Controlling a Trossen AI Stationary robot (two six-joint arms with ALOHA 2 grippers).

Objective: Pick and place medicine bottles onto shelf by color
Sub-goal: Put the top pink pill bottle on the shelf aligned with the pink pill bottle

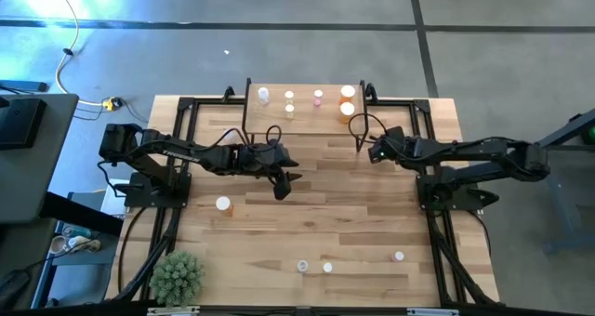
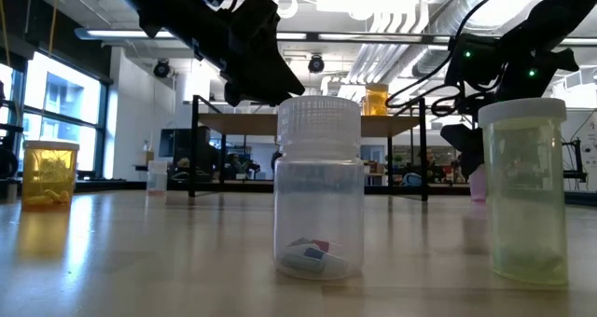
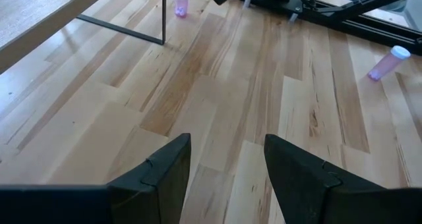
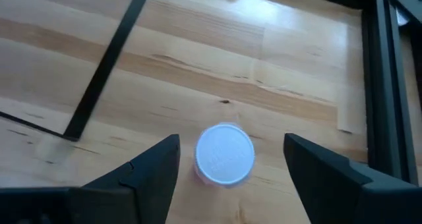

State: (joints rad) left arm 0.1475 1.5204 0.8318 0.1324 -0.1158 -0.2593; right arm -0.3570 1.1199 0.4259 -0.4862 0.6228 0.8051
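A pink medicine bottle with a white cap [image 4: 224,155] stands upright on the table beside the shelf's right front leg [image 4: 99,72]. My right gripper [image 4: 231,140] hovers above it, open, one finger on each side and clear of it. The shelf [image 1: 302,116] at the table's far edge carries a bluish bottle [image 1: 263,95], two yellow ones [image 1: 289,103], a pink one [image 1: 318,97] and two orange ones [image 1: 347,100]. My left gripper [image 3: 227,141] hangs open over bare wood at mid-table [image 1: 282,184].
Loose bottles stand on the table: an orange one [image 1: 223,203] at the left, a clear one [image 2: 319,191] and a pale yellow one [image 2: 527,191] near the front edge, another pink one [image 3: 388,62] toward the near right. A small green plant [image 1: 177,277] sits at the near left corner.
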